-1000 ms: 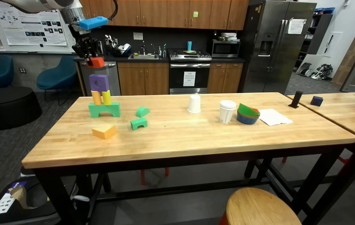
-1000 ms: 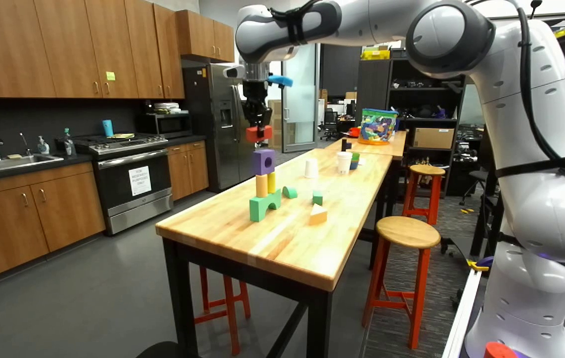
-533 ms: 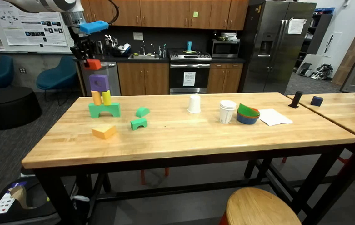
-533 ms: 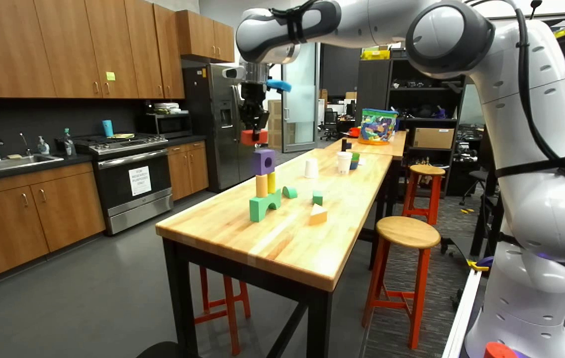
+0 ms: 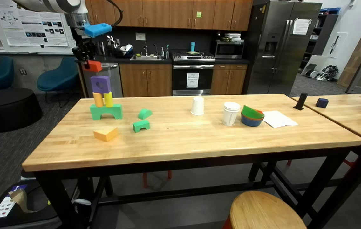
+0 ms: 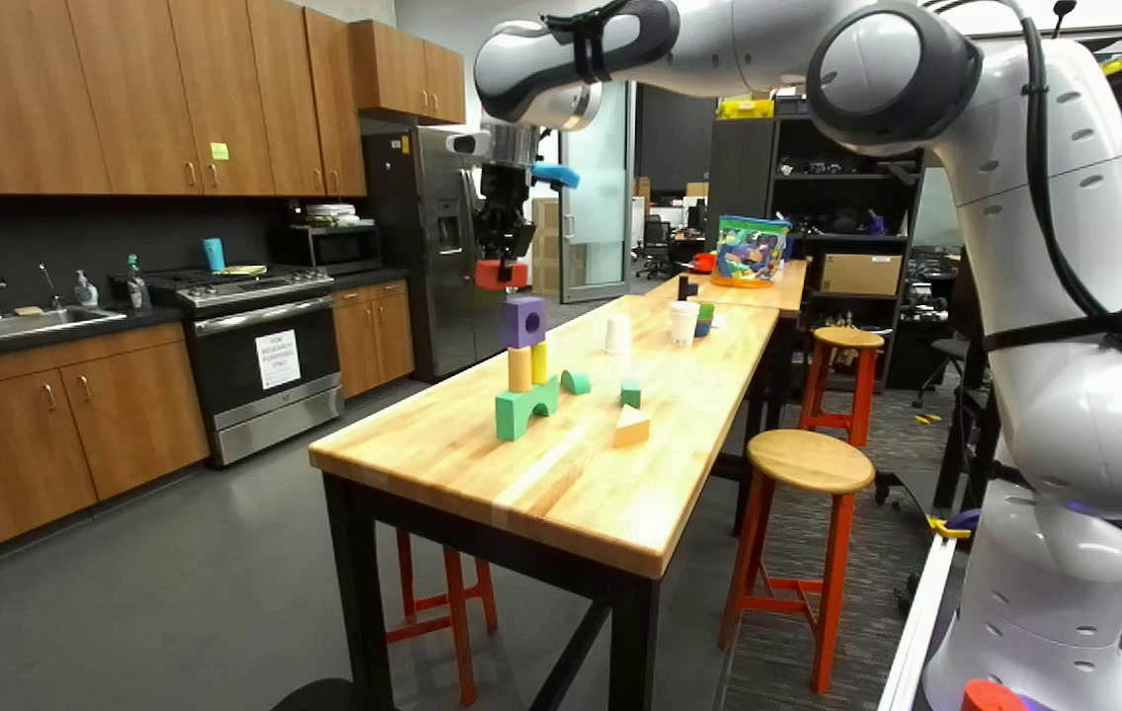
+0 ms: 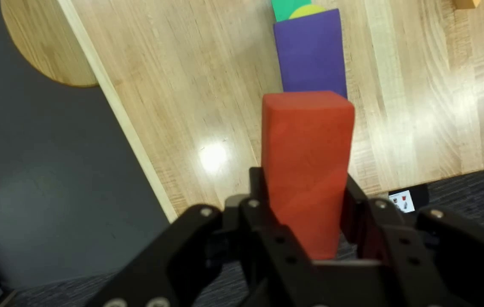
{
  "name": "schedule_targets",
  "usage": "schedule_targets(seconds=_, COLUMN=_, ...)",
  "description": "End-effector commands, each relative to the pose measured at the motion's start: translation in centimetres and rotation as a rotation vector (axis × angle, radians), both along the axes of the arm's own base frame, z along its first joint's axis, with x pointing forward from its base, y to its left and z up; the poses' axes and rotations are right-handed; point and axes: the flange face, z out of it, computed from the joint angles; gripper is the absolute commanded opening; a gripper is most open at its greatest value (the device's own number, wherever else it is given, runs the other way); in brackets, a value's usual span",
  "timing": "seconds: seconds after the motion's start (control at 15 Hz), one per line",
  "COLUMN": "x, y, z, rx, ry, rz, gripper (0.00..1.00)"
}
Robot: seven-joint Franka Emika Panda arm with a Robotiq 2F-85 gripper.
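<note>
The pincer (image 7: 303, 183) is holding a red block (image 5: 92, 66), gripped on two opposite sides; the wrist view shows this hold plainly. The red block is in the air, by a tower of blocks (image 5: 108, 97), near the corner where the long edge of the wooden counter (image 5: 193, 140) facing the stove (image 5: 179, 79) meets a short edge. Below it and offset is a purple block (image 5: 101, 84) with a round hole. A narrow gap shows between the two in both exterior views. In the wrist view the end of the red block hides part of the purple one.

The purple block rests across an orange pillar (image 5: 98, 99) and a yellow pillar (image 5: 108, 101), both upright on a green arch (image 5: 106, 109). An orange wedge (image 5: 105, 134) lies closer than the tower to the opposite long edge. A green half-round (image 5: 145, 114) and a small green arch (image 5: 141, 124) sit inward from the tower, near each other.

Further toward the other short edge are an upturned white cup (image 5: 197, 106), a stack of upright white cups (image 5: 230, 115), nested bowls (image 5: 252, 121) with a green one tilted on top, and a sheet of paper (image 5: 279, 119) just beside the bowls. A black stand (image 5: 300, 101) is close to that short edge, where a second table (image 5: 352, 109) adjoins. A stool (image 5: 264, 210) is by the long edge opposite the stove.
</note>
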Motion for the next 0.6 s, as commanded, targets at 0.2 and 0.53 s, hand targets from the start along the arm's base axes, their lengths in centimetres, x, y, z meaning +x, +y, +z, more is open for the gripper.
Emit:
schedule_targets(seconds=0.2, x=-1.07, y=-0.69, z=0.68, rx=-0.013, ry=-0.006, rz=0.052, gripper=0.16)
schedule_targets(seconds=0.53, x=-1.27, y=-0.78, z=0.22, rx=-0.023, ry=0.005, rz=0.069, gripper=0.16)
